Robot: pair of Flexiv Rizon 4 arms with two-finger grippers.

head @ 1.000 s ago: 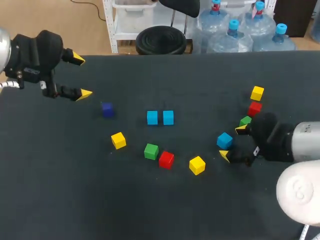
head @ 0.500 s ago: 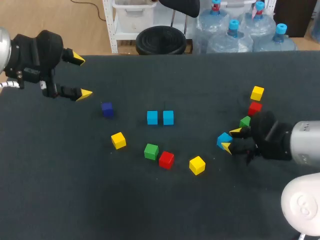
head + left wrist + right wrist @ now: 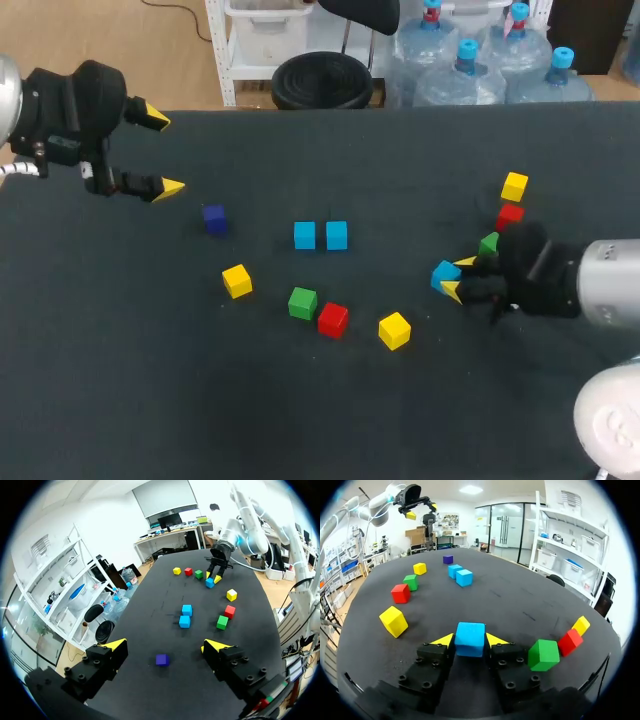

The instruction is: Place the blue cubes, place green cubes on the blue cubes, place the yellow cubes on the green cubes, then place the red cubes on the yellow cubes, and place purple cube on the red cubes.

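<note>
The right jaws, spread wide on either side of the lone blue cube [image 3: 443,273] [image 3: 470,638] a second ago, have drawn together and now clench it from two sides. Their yellow fingertips [image 3: 442,640] press on its flanks. The cube has shifted slightly toward the middle of the bench [image 3: 300,420]. I cannot tell whether it has left the surface. The left arm [image 3: 65,115] has not moved.

Just beside the right arm [image 3: 560,285] lies a green cube [image 3: 489,243] [image 3: 543,654]. A red cube [image 3: 509,216] [image 3: 570,641] comes next, and a yellow cube [image 3: 514,186] [image 3: 581,625] lies farthest out in the same short row.

Ahead of the clenched jaws and off to one side, a second yellow cube [image 3: 394,330] [image 3: 393,621] lies alone. Past it are a second red cube [image 3: 333,319] [image 3: 400,593] and a second green cube [image 3: 302,302] [image 3: 411,582], close together. A third yellow cube [image 3: 237,281] [image 3: 419,568] lies beyond them.

Two more blue cubes [image 3: 321,235] [image 3: 459,574] sit side by side at the middle of the bench, nearly touching. The purple cube [image 3: 214,219] [image 3: 161,659] [image 3: 448,559] lies farther on, on the bench beneath the left jaws. These hang released and wide apart above the bench's far left part, holding nothing.
</note>
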